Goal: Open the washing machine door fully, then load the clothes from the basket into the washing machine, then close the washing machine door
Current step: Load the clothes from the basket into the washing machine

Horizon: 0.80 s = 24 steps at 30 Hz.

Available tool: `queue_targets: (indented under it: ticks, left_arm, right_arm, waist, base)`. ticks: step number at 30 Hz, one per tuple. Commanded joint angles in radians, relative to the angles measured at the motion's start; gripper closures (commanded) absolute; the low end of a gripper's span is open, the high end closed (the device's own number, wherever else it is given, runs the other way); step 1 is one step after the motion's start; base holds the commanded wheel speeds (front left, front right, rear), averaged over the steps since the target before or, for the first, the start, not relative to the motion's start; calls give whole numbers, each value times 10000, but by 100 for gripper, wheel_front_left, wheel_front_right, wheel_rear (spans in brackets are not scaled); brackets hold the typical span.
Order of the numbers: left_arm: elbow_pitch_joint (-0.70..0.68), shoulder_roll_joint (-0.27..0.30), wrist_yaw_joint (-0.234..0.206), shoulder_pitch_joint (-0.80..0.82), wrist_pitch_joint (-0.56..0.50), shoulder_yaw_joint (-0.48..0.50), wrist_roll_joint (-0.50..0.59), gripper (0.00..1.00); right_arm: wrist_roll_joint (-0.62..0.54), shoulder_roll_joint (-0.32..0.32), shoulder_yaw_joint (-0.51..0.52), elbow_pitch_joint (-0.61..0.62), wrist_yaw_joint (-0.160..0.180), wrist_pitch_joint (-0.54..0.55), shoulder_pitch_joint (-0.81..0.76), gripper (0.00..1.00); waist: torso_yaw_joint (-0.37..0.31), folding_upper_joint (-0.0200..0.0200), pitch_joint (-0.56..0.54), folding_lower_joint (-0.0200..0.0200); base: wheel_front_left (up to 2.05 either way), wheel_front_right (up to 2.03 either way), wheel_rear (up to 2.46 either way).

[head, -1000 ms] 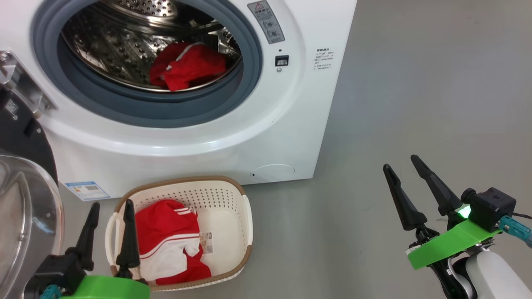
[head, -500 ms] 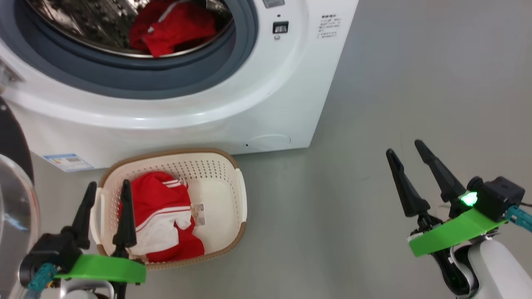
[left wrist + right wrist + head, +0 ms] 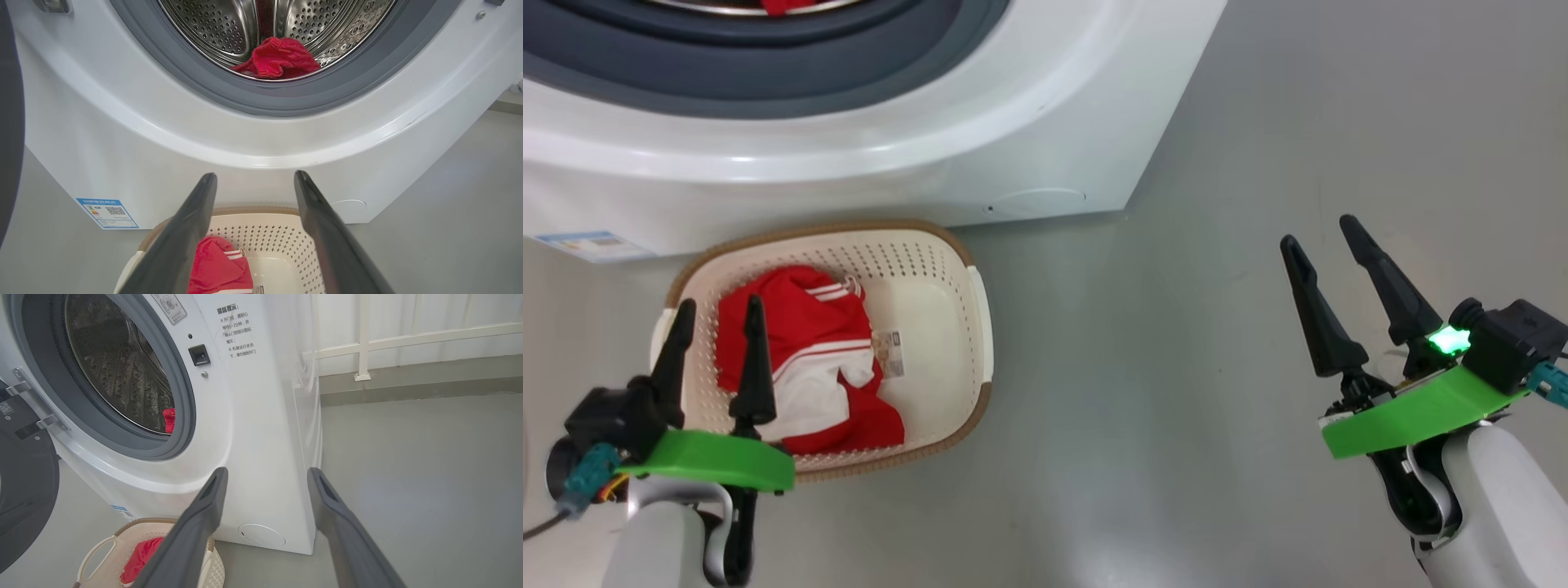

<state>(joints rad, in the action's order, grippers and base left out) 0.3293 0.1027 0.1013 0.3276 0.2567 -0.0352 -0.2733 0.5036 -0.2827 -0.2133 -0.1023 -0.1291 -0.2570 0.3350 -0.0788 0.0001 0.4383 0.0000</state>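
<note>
Partway there: the washing machine door point(image 3: 24, 490) stands open at the frame's left. One red garment point(image 3: 278, 57) lies in the drum point(image 3: 212, 28); a second garment point(image 3: 800, 359) waits in the basket point(image 3: 915, 253), lower left. The left pincer point(image 3: 722, 300) hovers over it, wide and empty; the right pincer point(image 3: 1316, 229), lower right, likewise. Closing the door remains.

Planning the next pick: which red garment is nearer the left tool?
The white-striped red garment in the basket, just by the left tool; the other red garment lies farther off inside the washing machine drum.
</note>
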Motion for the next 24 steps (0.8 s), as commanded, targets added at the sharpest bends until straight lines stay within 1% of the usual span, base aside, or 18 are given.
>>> queue_targets:
  ticks: [1, 6, 9, 10, 24]
  left_arm:
    - [-62, 331, 53, 223, 51, 324, 18, 0]
    - [951, 472, 109, 975, 51, 386, -41, 0]
    - [1282, 507, 124, 1207, 51, 426, -60, 0]
    - [1634, 533, 140, 1445, 51, 469, -85, 0]
    - [4252, 797, 253, 3334, 51, 706, -424, 0]
  right_arm:
    - [-53, -30, -149, 277, -16, -48, 53, 0]
    - [-82, -8, -200, 355, -16, -48, 381, 0]
    - [-89, -6, -218, 379, -16, -48, 481, 0]
    - [-94, -5, -224, 398, -16, -48, 573, 0]
    - [-113, 79, -305, 544, -16, -48, 1129, 0]
  waist:
    - [-46, -1, 435, 0]
    - [-70, -1, 1018, 0]
    - [-78, -1, 1187, 0]
    - [-83, -1, 1354, 0]
    - [-253, -1, 2584, 0]
  base:
    - [0, 0, 0]
    - [0, 0, 0]
    - [0, 0, 0]
    - [0, 0, 0]
    - [0, 0, 0]
